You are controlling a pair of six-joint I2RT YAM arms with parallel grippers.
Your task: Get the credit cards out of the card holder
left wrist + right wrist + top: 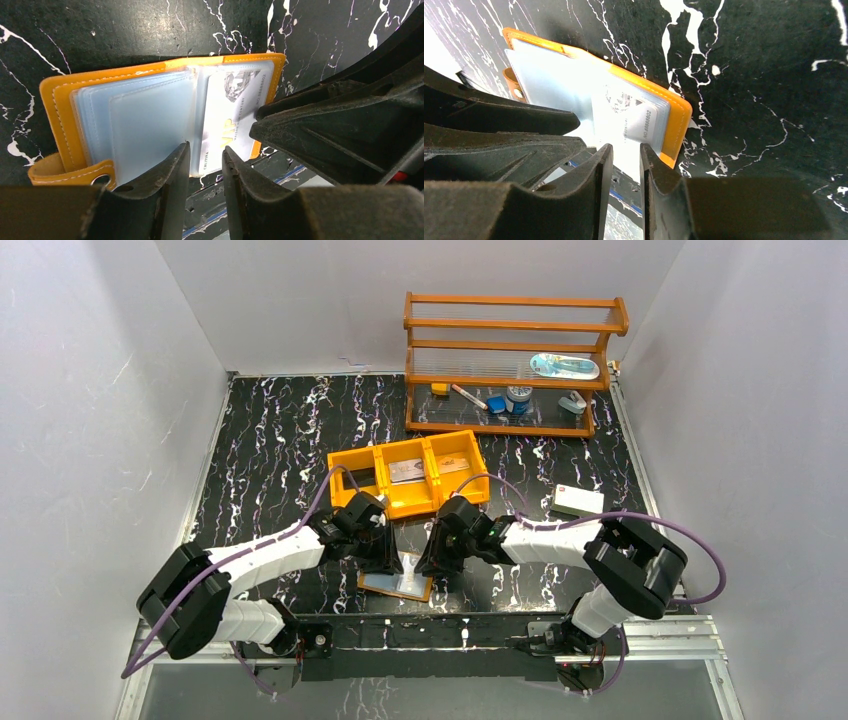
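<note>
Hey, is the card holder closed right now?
No, the card holder lies spread open, with a white card showing inside it.

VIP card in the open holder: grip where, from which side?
Probably the near edge of the VIP card, which seems to poke past the orange rim of the card holder. Come in low from the table's front; the rest lies flat, tucked inside.

Black white-veined table (pixel 270 440): card holder (pixel 397 583) lying open near front edge; orange tray (pixel 405 508) mid-table; wooden rack (pixel 515 300) at back; white box (pixel 578 501) right of tray
</note>
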